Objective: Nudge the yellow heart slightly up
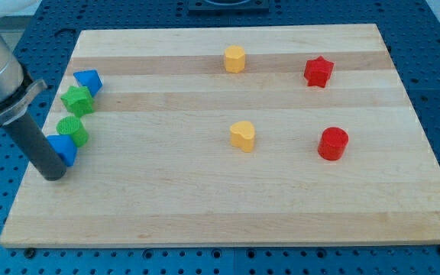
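Two yellow, two red, two green, two blue blocks; my tip, gripperless, touches a blue block, far left of the yellow heart.

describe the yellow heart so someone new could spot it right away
On the wooden board, look just right of centre, left of the red cylinder. The yellow heart sits there, notched on top, unlike the yellow hexagonal block near the view's top.

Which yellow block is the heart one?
The lower yellow heart, near the board's middle, left of the red cylinder. It has a notched top; the other yellow block, higher up, looks six-sided.
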